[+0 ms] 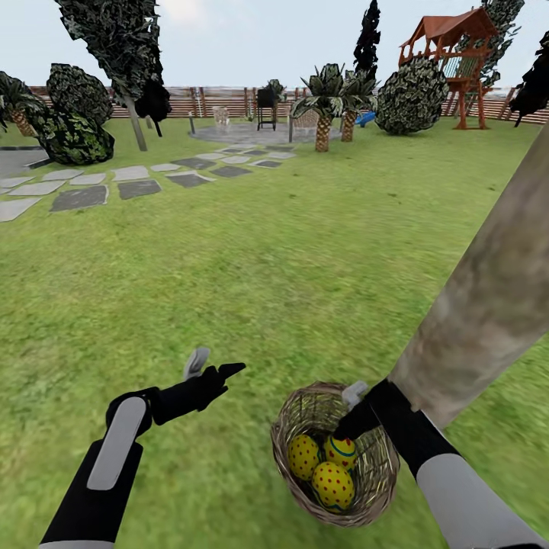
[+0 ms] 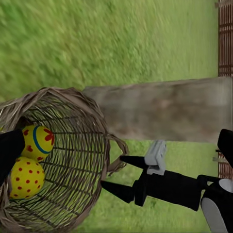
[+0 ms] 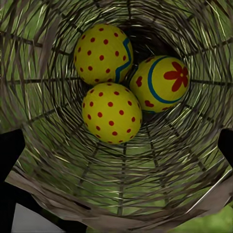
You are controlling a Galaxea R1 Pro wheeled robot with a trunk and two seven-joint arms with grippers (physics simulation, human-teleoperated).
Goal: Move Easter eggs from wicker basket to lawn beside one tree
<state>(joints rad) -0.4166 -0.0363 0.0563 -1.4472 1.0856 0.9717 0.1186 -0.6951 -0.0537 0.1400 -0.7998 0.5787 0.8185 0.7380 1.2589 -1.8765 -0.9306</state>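
Green lawn spreads out ahead of me, with grey stepping stones toward ten o'clock and a slatted wooden fence closing the garden at twelve. A red-roofed playset stands at one o'clock, its base partly masked by a bush.

On the head camera the wicker basket sits low at about five o'clock, tipped so its mouth faces me, and all three Easter eggs lie inside it, touching one another. The right wrist camera looks straight down the basket, where the egg with the red flower mark rests beside the two dotted ones.

Right behind the basket, the tree rises at three o'clock; its trunk is cut off by the frame edge, so I see no crown.

My right tool reaches over the basket rim. Only dark finger edges show at the sides of the right wrist camera, so I cannot tell how far it is open or whether it grips the rim.

My left tool hovers over bare grass at seven o'clock, well clear of the basket. Seen from the left wrist, its two fingers are spread apart with nothing between them.
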